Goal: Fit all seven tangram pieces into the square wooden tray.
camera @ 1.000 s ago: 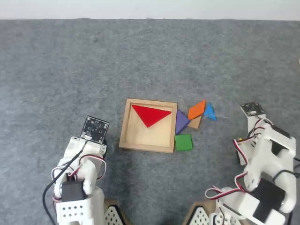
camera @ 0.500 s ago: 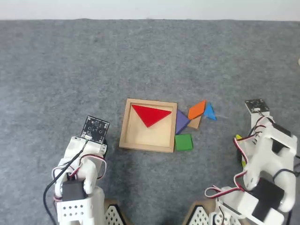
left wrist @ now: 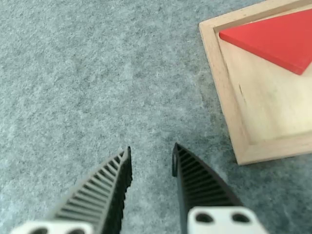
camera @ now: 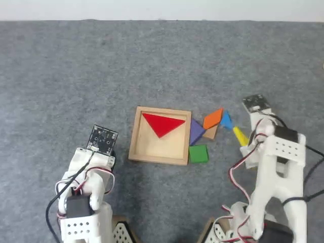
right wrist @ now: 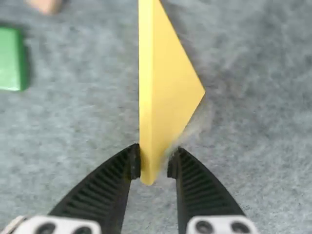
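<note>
The square wooden tray (camera: 134,135) lies mid-table with a red triangle (camera: 162,123) in its far part; the tray corner (left wrist: 229,122) and red triangle (left wrist: 278,39) also appear in the left wrist view. Beside the tray's right side lie a purple triangle (camera: 195,131), green square (camera: 198,154), orange parallelogram (camera: 212,118), tan piece (camera: 210,133) and blue triangle (camera: 226,121). My right gripper (right wrist: 153,168) is shut on a yellow triangle (right wrist: 163,87), held on edge just right of these pieces (camera: 240,135). My left gripper (left wrist: 151,156) hangs open over bare carpet left of the tray.
Grey carpet covers the whole table. The green square (right wrist: 10,58) and a tan piece (right wrist: 45,5) lie on the carpet beyond the held triangle in the right wrist view. Wide free room lies across the far half and to the left.
The right arm swung in toward the loose pieces, bringing the yellow triangle up into sight beside the blue one. The left arm has stayed still.
</note>
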`<state>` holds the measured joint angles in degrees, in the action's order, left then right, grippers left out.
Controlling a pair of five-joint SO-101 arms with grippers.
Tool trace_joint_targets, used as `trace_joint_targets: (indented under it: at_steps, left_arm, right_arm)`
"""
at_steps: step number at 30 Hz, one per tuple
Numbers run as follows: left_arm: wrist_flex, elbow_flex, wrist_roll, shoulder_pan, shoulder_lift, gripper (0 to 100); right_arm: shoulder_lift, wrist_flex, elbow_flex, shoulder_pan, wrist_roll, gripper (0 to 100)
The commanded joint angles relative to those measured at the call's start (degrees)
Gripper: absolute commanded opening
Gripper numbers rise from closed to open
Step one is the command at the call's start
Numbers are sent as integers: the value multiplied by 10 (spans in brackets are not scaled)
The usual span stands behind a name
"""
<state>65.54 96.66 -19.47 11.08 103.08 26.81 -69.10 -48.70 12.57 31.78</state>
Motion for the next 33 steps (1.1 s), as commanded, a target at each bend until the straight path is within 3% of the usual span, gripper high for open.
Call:
trace_joint_targets:
  at_steps: [1, 5, 12, 20, 33]
  left_arm:
    - [-4, -2, -4, 2, 7, 134]
    - [-4, -2, -4, 2, 7, 134]
    - [-4, -2, -4, 2, 7, 134]
    - [-4, -2, -4, 2, 7, 134]
    - [-4, -2, -4, 2, 7, 134]
  right_arm:
    - [32, -5, 33, -48, -33, 80]
    - [31, -8, 30, -119, -47, 80]
    - [31, -8, 29, -147, -67, 80]
    - [36, -6, 30, -257, -104, 79]
    - [37, 4, 69, -332, -162, 79]
